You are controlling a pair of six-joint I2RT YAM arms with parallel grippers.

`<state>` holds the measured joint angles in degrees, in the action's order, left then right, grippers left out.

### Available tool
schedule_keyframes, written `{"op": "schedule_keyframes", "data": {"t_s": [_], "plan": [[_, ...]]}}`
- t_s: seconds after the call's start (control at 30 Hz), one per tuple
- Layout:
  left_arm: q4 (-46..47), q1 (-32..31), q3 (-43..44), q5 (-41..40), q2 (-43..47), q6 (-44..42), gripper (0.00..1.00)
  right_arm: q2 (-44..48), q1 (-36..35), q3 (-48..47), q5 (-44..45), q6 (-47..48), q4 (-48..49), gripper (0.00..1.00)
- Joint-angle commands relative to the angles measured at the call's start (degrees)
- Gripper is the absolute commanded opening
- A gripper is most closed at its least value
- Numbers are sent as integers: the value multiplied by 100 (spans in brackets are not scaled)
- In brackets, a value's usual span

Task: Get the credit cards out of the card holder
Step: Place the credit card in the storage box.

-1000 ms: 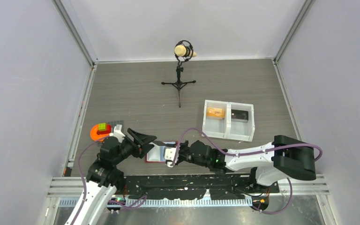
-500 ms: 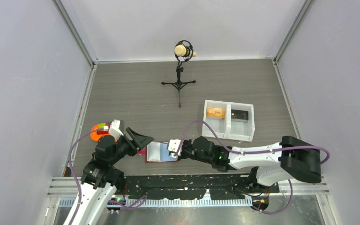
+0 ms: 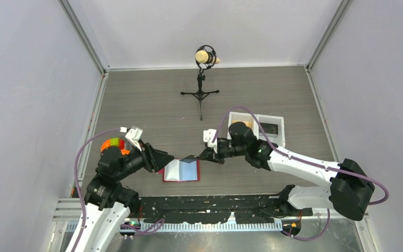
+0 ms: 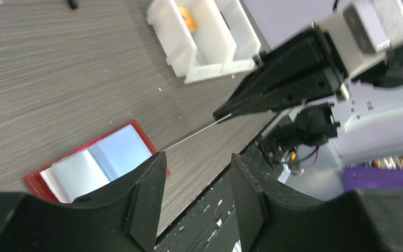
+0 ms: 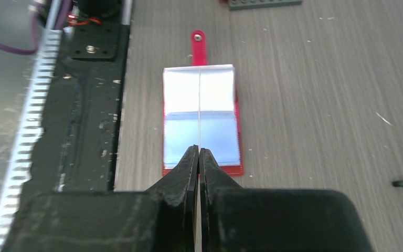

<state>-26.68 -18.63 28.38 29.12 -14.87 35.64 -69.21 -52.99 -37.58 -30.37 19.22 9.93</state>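
Note:
The red card holder (image 3: 181,171) lies open on the table near the front edge, its pale blue-grey pockets up; it also shows in the left wrist view (image 4: 99,163) and the right wrist view (image 5: 218,131). My right gripper (image 3: 206,155) is shut on a thin dark grey credit card (image 3: 191,157), held edge-on above the holder's right side. The card shows as a fine line in the wrist views (image 5: 199,113) (image 4: 194,135). My left gripper (image 3: 163,160) is open and empty at the holder's left edge. No other card is visible.
A white two-compartment tray (image 3: 255,137) stands behind the right arm, with an orange block (image 3: 240,126) and a dark item inside. A microphone stand (image 3: 201,94) is at the back. An orange and green toy (image 3: 113,144) sits by the left arm. The black base rail (image 5: 78,105) runs along the front.
My right gripper has lifted away from the holder, up and toward the back right, with the dark card in it. My left gripper has risen a little.

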Motion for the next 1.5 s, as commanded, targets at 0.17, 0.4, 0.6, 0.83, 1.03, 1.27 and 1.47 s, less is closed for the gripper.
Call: {"op": "schedule_keyframes", "data": {"t_s": [0.17, 0.4, 0.6, 0.83, 1.03, 1.27, 1.47], "plan": [[339, -79, 789, 1714, -1467, -989, 52, -793, 465, -1699, -2727, 148, -2876, 6], [192, -865, 994, 1552, -2055, -1453, 52, -1616, 457, -2186, -3154, -111, -3435, 5], [224, -1205, 983, 1345, -2390, -1490, 51, -1687, 459, -2114, -3173, -374, -3111, 5], [217, -1409, 1049, 1209, -2850, -1521, 49, -1696, 456, -2029, -3135, -599, -2924, 5], [298, -1571, 1048, 1284, -3120, -1568, 43, -1710, 456, -1966, -3045, -900, -2587, 5], [268, -1606, 968, 1446, -3151, -1639, 1, -1757, 457, -1925, -2782, -1160, -2318, 12], [513, -1564, 858, 701, -3064, -1115, 0, -1391, 547, -1368, -1855, -2296, -942, 32]]}}
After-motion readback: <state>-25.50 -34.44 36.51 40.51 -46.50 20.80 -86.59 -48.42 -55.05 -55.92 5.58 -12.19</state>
